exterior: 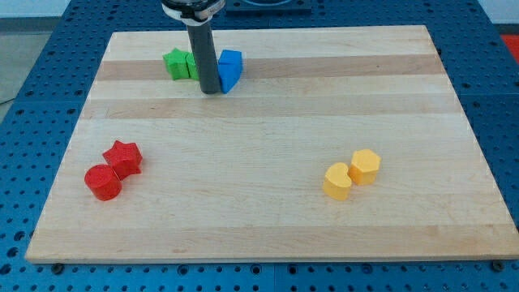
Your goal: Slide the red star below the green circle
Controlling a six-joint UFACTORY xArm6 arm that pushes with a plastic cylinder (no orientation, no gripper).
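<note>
The red star (123,156) lies at the view's lower left, touching a red circle (103,182) just below and left of it. At the view's top a green star (174,63) sits beside a second green block (193,66), which the rod partly hides, so its shape cannot be made out. My tip (209,92) rests on the board just below and right of that green block, against the blue blocks (230,69). The tip is far above and to the right of the red star.
Two yellow blocks, one (336,181) rounded and one (366,166) hexagonal, touch each other at the view's lower right. The wooden board (268,235) lies on a blue perforated table (503,81).
</note>
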